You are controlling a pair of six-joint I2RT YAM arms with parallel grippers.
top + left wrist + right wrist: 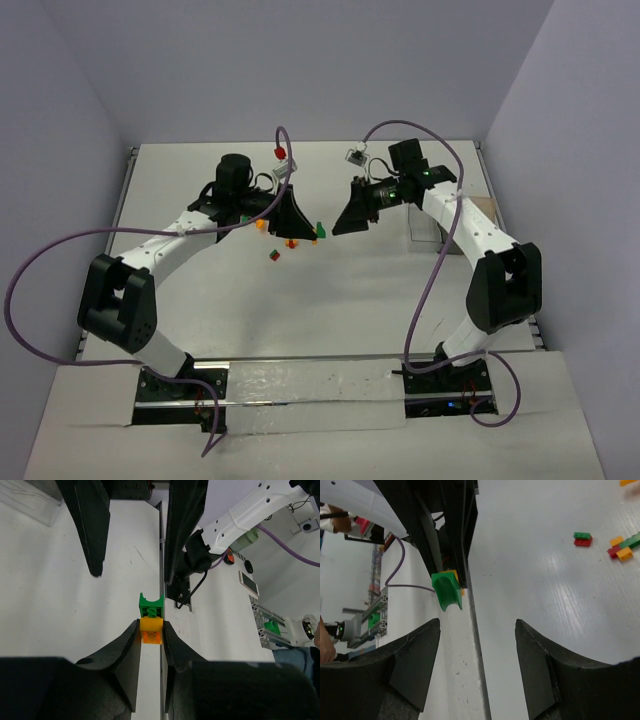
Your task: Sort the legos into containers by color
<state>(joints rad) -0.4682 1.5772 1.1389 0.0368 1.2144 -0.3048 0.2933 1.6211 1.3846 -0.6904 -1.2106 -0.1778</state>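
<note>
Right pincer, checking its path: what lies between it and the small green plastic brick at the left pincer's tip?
Nothing. The right wrist view shows only bare white tabletop between the open right pincer and that small green plastic brick.

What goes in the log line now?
left tool: shut on orange lego, green lego attached | right tool: open, near green lego

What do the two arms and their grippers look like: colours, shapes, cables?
The left arm and right arm have white links with bulky black joints. A purple cable loops loosely beside each one. The left gripper and right gripper are matte black, each with two broad fingers tapering to curved tips. Small green lights glow near the right wrist.
</note>
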